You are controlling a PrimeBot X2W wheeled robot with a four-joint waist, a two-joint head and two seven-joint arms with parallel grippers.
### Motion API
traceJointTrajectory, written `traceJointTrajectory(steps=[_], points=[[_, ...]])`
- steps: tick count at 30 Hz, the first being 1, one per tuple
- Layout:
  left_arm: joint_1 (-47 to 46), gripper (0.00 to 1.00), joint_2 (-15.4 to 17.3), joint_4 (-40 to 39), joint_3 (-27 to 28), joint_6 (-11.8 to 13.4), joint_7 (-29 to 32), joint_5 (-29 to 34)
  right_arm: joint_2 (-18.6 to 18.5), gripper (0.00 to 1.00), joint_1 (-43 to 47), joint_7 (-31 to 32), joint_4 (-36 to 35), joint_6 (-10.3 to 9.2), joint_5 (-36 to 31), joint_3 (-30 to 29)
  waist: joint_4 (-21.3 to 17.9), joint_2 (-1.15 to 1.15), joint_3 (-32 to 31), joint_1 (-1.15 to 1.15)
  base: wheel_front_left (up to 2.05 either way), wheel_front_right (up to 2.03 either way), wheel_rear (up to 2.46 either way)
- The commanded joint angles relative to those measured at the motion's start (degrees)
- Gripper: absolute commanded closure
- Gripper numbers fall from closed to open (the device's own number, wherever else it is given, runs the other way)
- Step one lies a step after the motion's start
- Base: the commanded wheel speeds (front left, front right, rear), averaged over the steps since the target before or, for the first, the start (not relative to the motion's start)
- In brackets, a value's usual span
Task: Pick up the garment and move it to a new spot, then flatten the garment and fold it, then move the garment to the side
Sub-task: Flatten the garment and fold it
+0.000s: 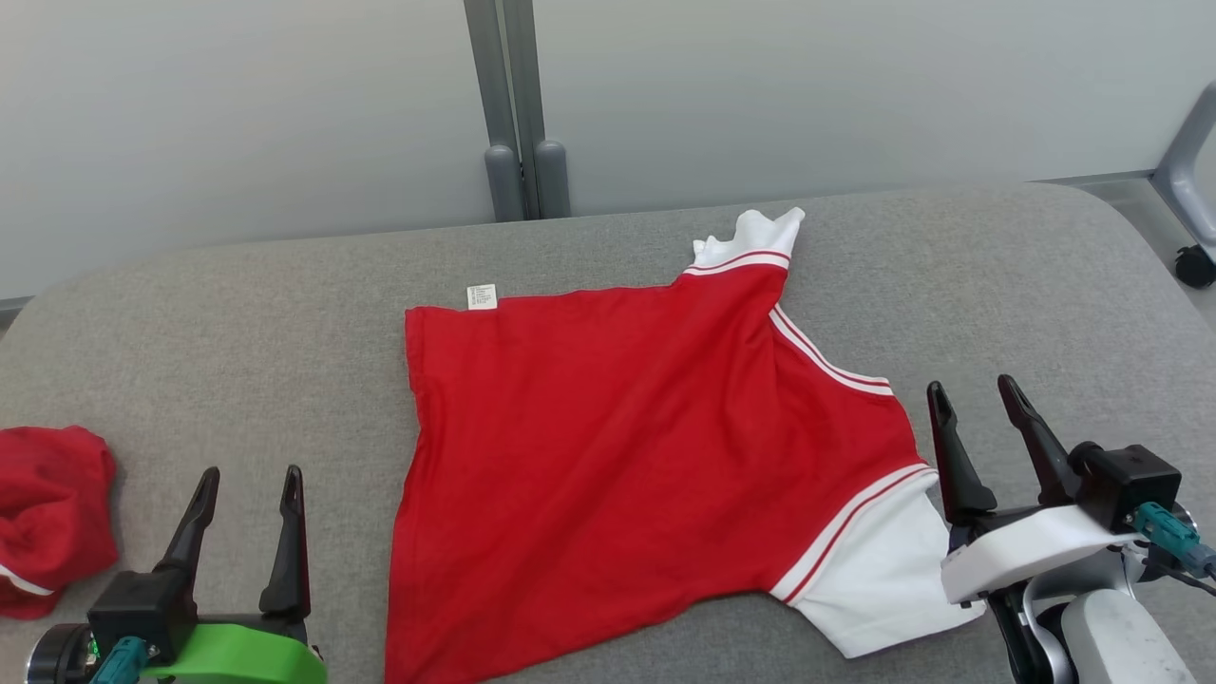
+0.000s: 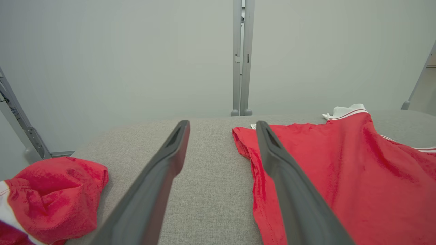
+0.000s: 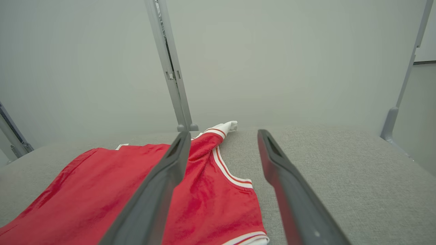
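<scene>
The garment [image 1: 608, 456] is a red shirt with white, red-striped sleeves, spread mostly flat on the grey table [image 1: 237, 323] with its hem to the left and neck to the right. One sleeve points to the far edge, the other lies at the front right. The shirt also shows in the left wrist view [image 2: 340, 177] and right wrist view [image 3: 102, 190]. My left gripper [image 1: 249, 484] hovers open at the front left, clear of the shirt's hem. Beside the near sleeve, my right gripper [image 1: 977, 399] stands open with nothing between its fingers.
A second crumpled red garment [image 1: 47, 513] lies at the table's left edge, also in the left wrist view [image 2: 51, 194]. Grey panel walls with a post [image 1: 518, 123] stand behind the table. Bare table stretches along the far side and right.
</scene>
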Motion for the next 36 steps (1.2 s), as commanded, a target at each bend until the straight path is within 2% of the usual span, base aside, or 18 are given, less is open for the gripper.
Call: traceJointTrajectory(steps=[1,21,24,26,30,33,36], points=[[-0.5,0.00,-0.3,1.1,-0.1,-0.5,-0.3,0.4,0.3,0.00,0.2,-0.5,0.1,-0.02,-0.2,0.1,0.0,0.00,0.1,0.00,0.00,0.00,0.00],[-0.6,0.00,-5.0,2.1,4.7,-3.6,-0.5,5.3,-1.5,0.00,-0.9,0.0,0.2,-0.02,-0.6,0.7,0.4,0.00,0.0,0.00,0.00,0.00,0.00],[0.0,0.00,-6.2,2.5,4.8,-5.3,-0.5,3.2,-2.9,0.00,-1.2,1.5,-0.4,-0.02,-1.4,-0.6,0.3,0.00,0.1,0.00,0.00,0.00,0.00],[0.7,0.00,-5.4,2.9,4.2,-7.2,1.2,1.6,-4.0,0.00,-0.7,5.7,0.4,-0.02,-1.3,-1.9,0.3,0.00,0.2,0.00,0.00,0.00,0.00],[2.4,0.00,-2.7,3.2,1.7,-10.1,10.5,-0.6,-6.5,0.00,0.7,15.5,0.1,-0.01,-0.4,-2.8,0.5,0.00,0.6,0.00,0.00,0.00,0.00],[3.6,0.00,-0.9,2.3,0.3,-10.6,18.4,-2.3,-7.3,0.00,2.2,23.4,0.4,-0.02,1.4,-3.4,0.7,0.00,1.0,0.00,0.00,0.00,0.00],[4.7,0.00,-0.7,1.3,-0.5,-10.1,23.6,-4.4,-6.8,0.00,4.0,30.8,1.4,-0.01,3.1,-4.0,0.9,0.00,1.5,0.00,0.00,0.00,0.00]])
